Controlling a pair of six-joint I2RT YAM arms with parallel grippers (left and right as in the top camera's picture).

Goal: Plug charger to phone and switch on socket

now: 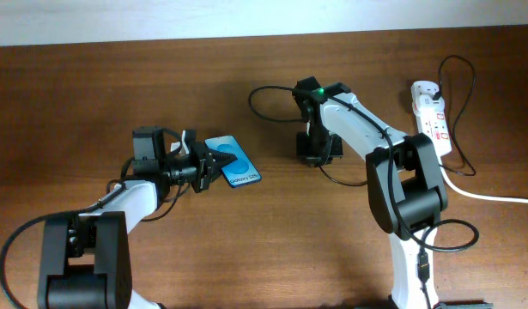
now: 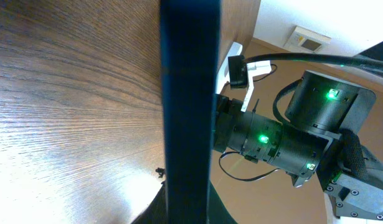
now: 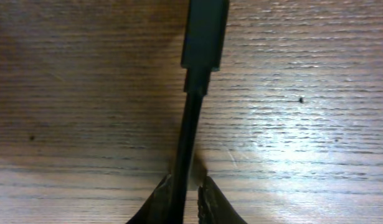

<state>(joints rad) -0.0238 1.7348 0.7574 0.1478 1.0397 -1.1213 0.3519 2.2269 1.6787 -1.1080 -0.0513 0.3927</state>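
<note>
The phone (image 1: 239, 168), blue screen up, lies tilted at table centre-left. My left gripper (image 1: 214, 166) is shut on its near end. In the left wrist view the phone (image 2: 190, 93) shows edge-on as a dark bar rising from my jaws (image 2: 190, 211). The charger (image 1: 257, 89) is a thin black cable looping behind my right gripper (image 1: 318, 154), which points down at the table. In the right wrist view my fingers (image 3: 188, 199) are part open around the cable just behind its black plug tip (image 3: 205, 34). The socket (image 1: 433, 116) lies at the far right.
The socket's thick white cord (image 1: 487, 196) runs off the right edge. More black cable loops (image 1: 459, 77) beside the socket. The right arm's body (image 2: 291, 137) shows beyond the phone in the left wrist view. Bare wood lies between the two grippers.
</note>
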